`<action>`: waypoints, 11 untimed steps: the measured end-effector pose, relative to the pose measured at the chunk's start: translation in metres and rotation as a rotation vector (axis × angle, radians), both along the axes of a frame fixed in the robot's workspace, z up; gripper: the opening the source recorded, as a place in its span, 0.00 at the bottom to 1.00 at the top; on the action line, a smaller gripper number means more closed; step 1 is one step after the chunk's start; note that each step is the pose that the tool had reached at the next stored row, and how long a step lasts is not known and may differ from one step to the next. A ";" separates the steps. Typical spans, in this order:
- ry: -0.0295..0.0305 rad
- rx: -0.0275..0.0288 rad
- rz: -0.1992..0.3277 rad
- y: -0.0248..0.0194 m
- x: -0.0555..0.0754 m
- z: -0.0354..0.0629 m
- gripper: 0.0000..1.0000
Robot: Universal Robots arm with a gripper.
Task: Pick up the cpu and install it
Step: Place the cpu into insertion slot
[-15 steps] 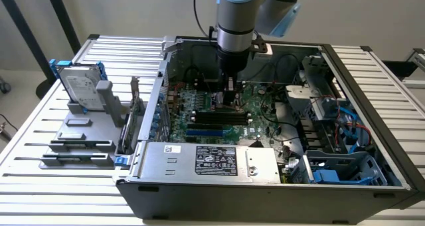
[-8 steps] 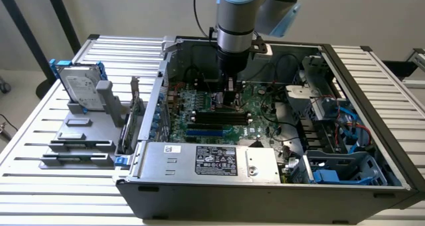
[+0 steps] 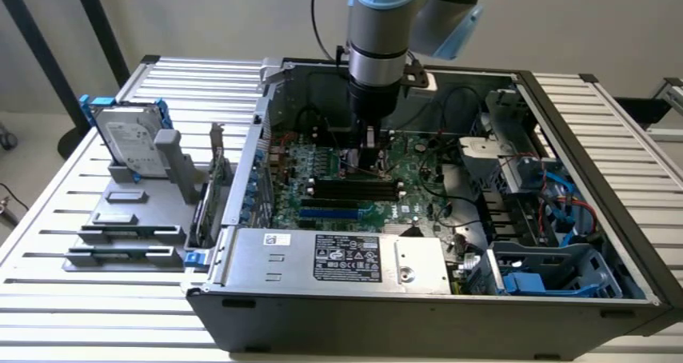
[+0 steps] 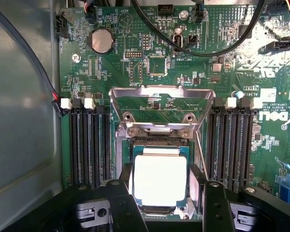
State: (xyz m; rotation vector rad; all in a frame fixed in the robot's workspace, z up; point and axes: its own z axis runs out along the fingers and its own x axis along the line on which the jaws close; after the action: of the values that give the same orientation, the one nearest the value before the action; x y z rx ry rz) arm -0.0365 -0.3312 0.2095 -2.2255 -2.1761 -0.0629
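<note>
While we are holding the gripper low over the CPU socket, the cpu is lying flat directly beneath it, over that socket, load plate raised beyond; we cannot tell whether we are gripping it.

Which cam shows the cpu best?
Wrist view: the cpu faces the camera, silver top fully lit, at the socket beside the raised retention frame. In the exterior view the gripper stands over that spot on the motherboard, covering it.
</note>
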 end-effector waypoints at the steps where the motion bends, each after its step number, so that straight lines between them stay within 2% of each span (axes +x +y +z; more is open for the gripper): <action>1: 0.0001 -0.0007 0.000 0.0003 0.000 -0.0007 0.55; 7: 0.0028 -0.0091 0.000 0.0031 0.000 -0.0027 0.55; 11: 0.0044 -0.0123 0.000 0.0034 0.000 -0.0035 0.55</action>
State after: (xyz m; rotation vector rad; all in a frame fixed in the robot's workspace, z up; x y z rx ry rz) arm -0.0361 -0.3279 0.2060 -2.2298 -2.1804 -0.0447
